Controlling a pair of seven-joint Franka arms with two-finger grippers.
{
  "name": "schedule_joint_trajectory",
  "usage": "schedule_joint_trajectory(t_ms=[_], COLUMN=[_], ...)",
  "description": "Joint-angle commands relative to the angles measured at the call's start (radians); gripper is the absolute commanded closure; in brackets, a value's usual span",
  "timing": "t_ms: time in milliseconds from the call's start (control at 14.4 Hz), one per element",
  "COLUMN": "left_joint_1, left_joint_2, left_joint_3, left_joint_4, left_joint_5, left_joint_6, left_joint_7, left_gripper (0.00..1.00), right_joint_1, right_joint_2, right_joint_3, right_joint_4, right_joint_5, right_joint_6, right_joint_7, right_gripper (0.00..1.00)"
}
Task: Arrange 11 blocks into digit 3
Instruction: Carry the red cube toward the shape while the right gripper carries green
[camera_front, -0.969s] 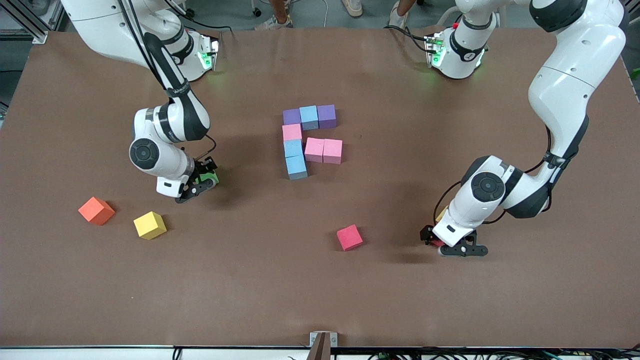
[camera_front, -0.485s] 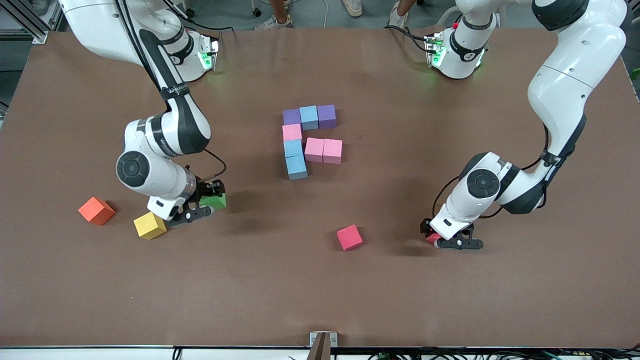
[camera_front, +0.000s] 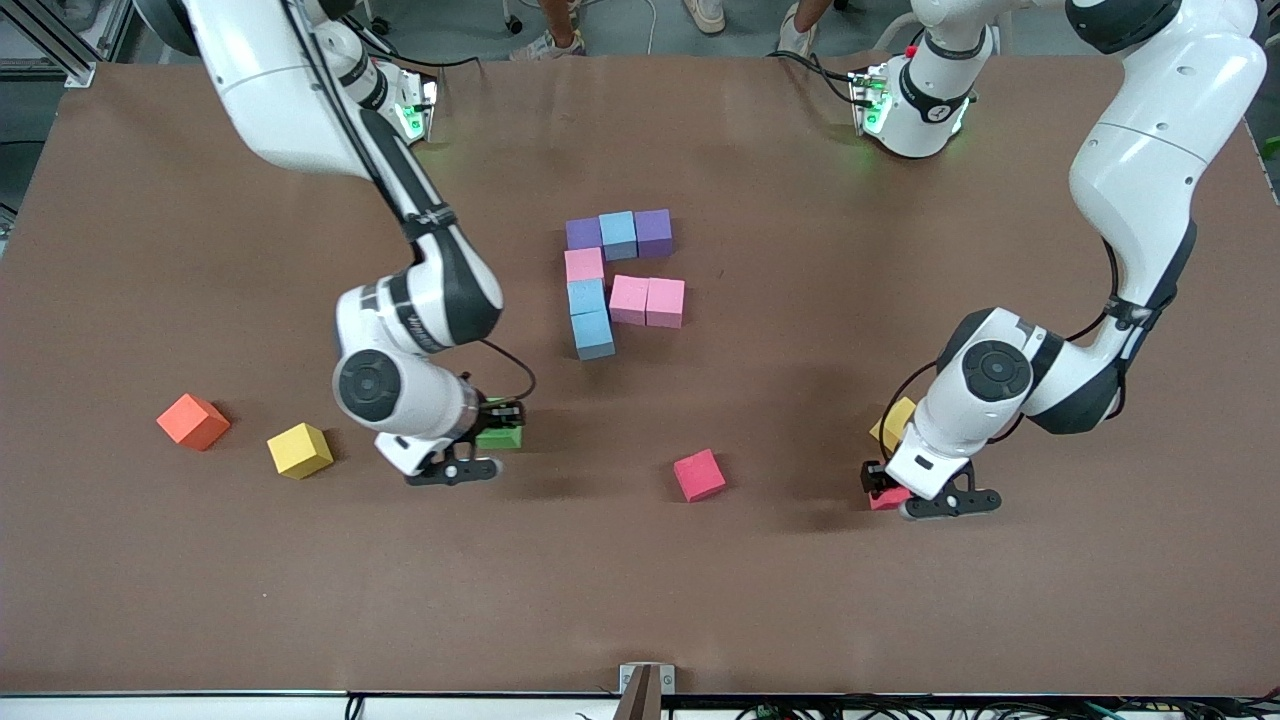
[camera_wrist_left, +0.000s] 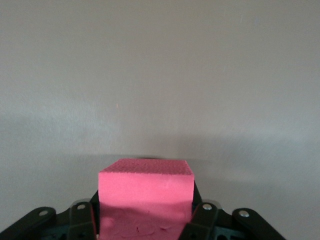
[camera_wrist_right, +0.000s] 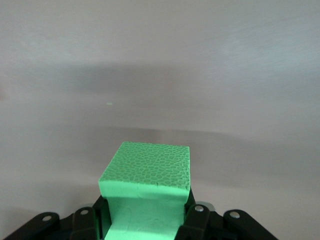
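Note:
Several blocks form a partial figure (camera_front: 620, 280) mid-table: a purple, light blue, purple row, a pink and light blue line, and two pink blocks beside it. My right gripper (camera_front: 483, 441) (camera_wrist_right: 145, 217) is shut on a green block (camera_front: 500, 438) (camera_wrist_right: 147, 175), held over bare table. My left gripper (camera_front: 905, 493) (camera_wrist_left: 145, 212) is low at the table, its fingers (camera_wrist_left: 202, 217) pressed on both sides of a red block (camera_front: 888, 498) (camera_wrist_left: 145, 185). Loose on the table lie a second red block (camera_front: 699, 475), a yellow block (camera_front: 299, 450) and another yellow block (camera_front: 893, 422) beside the left gripper.
An orange cube (camera_front: 192, 421) sits toward the right arm's end, beside the yellow block there. The brown table (camera_front: 640, 580) has a metal bracket (camera_front: 645, 685) at its edge nearest the front camera.
My right arm has carried the green block away from the yellow block, toward the table's middle. My left gripper has closed on the red block and uncovered the yellow block beside it.

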Motion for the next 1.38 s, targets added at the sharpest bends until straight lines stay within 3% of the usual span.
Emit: schedule_joint_trajectory(t_ms=[0,208,692,1316], left_joint_1=[-0.009,-0.001,-0.024,-0.107], left_joint_2=[-0.021,-0.023,-0.021,-0.011], left_joint_3=[-0.005,-0.029,-0.068,-0.086], left_joint_4=[0.043,0.084,0.121,0.152], left_joint_5=[-0.088,-0.163,-0.182,-0.203], left_joint_6=[-0.008,-0.049,-0.127,-0.127], left_joint_7=[-0.054,-0.159,-0.554,-1.25], left_gripper=[0.83,0.83,0.83,0.83], right_joint_1=[0.049,0.095,0.172,0.186], right_joint_2=[0.065,0.1,0.126,0.125], right_joint_3=[-0.006,-0.004,-0.004,-0.004], right_joint_4=[0.105,0.141,0.11,0.085], right_joint_5=[0.007,0.007,0.01,0.014], right_joint_6=[-0.013,-0.013,-0.013,-0.009], right_joint_7=[0.107,0.173,0.15,0.087], right_gripper=[0.63,0.63,0.63,0.62])
